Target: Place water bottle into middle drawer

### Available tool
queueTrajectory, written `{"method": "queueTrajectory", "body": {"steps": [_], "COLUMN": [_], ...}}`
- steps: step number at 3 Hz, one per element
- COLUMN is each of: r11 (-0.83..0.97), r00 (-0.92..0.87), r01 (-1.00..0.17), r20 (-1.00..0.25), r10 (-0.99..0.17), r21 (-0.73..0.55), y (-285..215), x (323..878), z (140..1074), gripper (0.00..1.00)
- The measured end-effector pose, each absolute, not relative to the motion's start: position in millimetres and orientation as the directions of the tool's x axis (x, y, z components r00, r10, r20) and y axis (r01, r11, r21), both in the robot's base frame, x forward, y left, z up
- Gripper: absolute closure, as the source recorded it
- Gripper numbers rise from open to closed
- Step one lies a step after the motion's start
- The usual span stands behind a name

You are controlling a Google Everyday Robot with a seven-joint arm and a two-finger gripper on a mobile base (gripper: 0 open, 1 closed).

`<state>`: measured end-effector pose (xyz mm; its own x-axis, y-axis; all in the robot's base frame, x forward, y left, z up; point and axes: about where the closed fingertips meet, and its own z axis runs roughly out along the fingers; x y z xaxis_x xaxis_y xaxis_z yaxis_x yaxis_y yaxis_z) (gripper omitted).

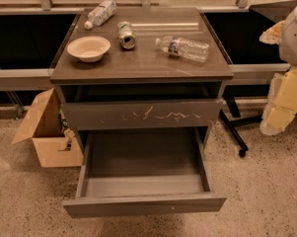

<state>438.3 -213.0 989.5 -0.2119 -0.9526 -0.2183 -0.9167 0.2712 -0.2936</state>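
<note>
The water bottle (182, 48), clear and ribbed with a narrow dark label band, lies on its side on the right part of the cabinet top (148, 65). The middle drawer (144, 205) is pulled wide open below; its smooth grey inside holds nothing and its front panel is plain. My gripper (282, 105) hangs at the right edge of the view, beside the cabinet and off to the right of it, apart from the bottle and holding nothing that shows.
On the top also lie a clear bottle with a wide whitish-green label (99, 13), a metal can (126, 35) and a pale bowl (89, 48). The scratched drawer (140, 114) above is slightly out. An open cardboard box (47, 130) stands left; black chair legs (237, 132) stand right.
</note>
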Motion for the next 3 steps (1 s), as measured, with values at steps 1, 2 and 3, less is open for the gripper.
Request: {"method": "queueTrajectory", "body": {"steps": [1,2,3], "r11": [0.271,0.298,0.323], "r00": [-0.212,-0.216,-0.207], "r01": [-0.917,-0.903,-0.891], "r20": [-0.218,-0.274,-0.348], "r10": [-0.953,-0.937,-0.914], "r21": [-0.294,-0.308,-0.319], "y": [-213,-222,-234], "x": [438,470,515], "z": [989,988,984], "gripper": [0.0,0.0,0.0]}}
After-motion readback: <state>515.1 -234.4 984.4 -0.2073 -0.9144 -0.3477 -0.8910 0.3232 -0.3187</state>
